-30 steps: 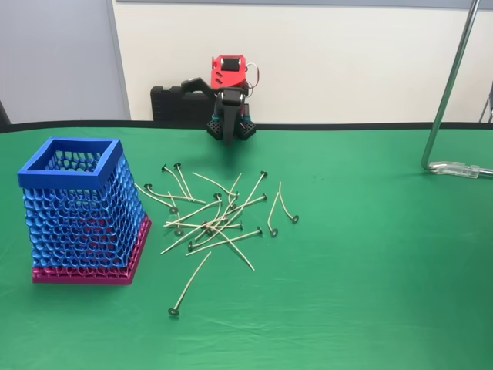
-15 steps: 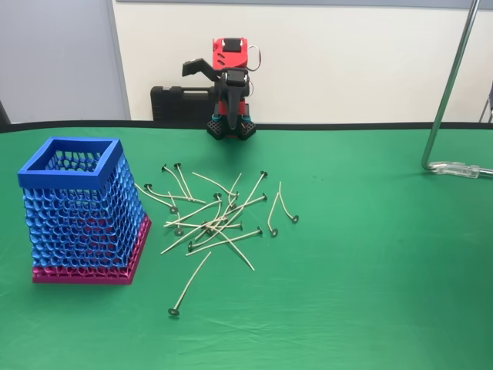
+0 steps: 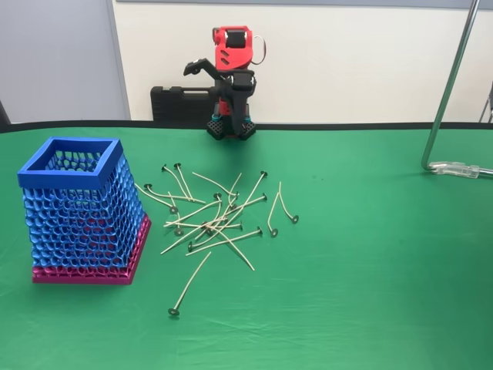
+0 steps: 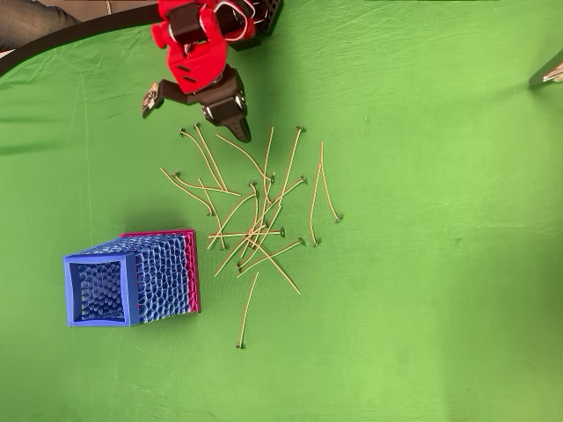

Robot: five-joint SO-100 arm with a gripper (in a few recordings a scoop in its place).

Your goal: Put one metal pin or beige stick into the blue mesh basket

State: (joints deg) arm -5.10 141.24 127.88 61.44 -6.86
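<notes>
Pins (image 3: 216, 216) lie in a loose heap in the middle of the green table (image 3: 370, 262), none picked up yet. At about 9 o'clock from the heap stands the blue mesh basket (image 3: 77, 212), open side up, ready for one. At 12 o'clock, the gripper (image 4: 195, 107) waits high, jaws wide apart and holding nothing.

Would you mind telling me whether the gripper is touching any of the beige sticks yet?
Apart. In the fixed view the gripper is raised well above the green table, with plain wall behind it, while the beige sticks lie scattered nearer the camera.
</notes>
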